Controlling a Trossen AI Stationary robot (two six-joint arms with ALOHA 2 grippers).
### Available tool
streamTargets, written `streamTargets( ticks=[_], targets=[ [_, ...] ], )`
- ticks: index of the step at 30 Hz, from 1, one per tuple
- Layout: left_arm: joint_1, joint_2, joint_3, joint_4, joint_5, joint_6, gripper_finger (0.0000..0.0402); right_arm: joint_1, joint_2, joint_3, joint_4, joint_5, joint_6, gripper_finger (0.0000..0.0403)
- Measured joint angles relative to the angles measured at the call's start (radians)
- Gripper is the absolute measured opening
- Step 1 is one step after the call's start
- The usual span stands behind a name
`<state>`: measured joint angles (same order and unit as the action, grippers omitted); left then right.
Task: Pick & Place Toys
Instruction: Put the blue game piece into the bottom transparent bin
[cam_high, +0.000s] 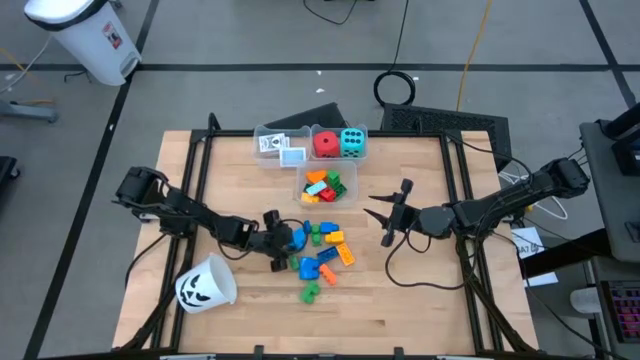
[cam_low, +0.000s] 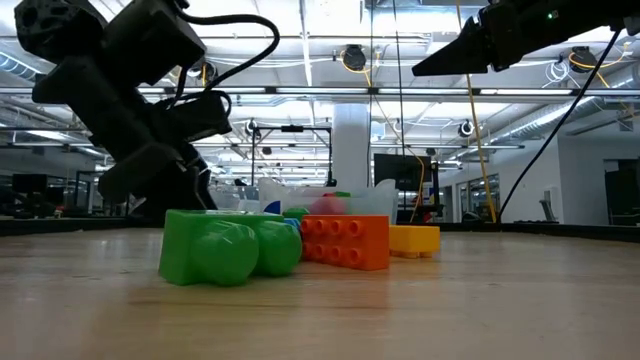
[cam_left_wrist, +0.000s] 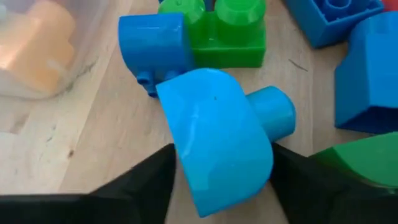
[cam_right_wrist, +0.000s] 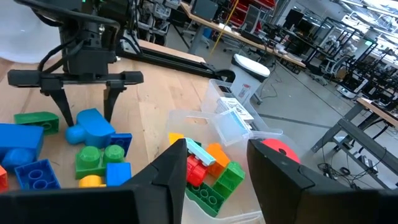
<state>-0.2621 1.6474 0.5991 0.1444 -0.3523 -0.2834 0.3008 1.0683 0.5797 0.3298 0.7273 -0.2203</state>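
Loose toy blocks lie at the table's middle. One is a light blue rounded block with a round peg, and my left gripper is down over it and closing on it. A blue-and-green block lies just beyond it. In the low view a green block, an orange one and a yellow one rest flat on the wood. My right gripper hangs open above the table, right of the pile, with nothing between its fingers. My left gripper has the light blue block's two opposite sides between its two fingers. The fingers slant down at it from the table's left. The block rests on the table, its peg sticking out sideways.
Three clear bins stand at the far middle: one with white cards, one with a red and a cyan die, one with blocks. A white cup with a black pumpkin face lies at the near left. Bare wood lies near the front edge.
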Motion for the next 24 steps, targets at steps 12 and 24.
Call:
streamTargets(
  ticks=[12, 24],
  targets=[
    [0.022, -0.045, -0.002, 0.016, -0.018, 0.02, 0.0054, 0.0, 0.0, 0.0, -0.001, 0.0, 0.015, 0.0141],
    [0.062, -0.28, -0.003, 0.044, -0.016, 0.141, 0.0051, 0.0, 0.0, 0.0, -0.006, 0.0, 0.024, 0.0141]
  ],
)
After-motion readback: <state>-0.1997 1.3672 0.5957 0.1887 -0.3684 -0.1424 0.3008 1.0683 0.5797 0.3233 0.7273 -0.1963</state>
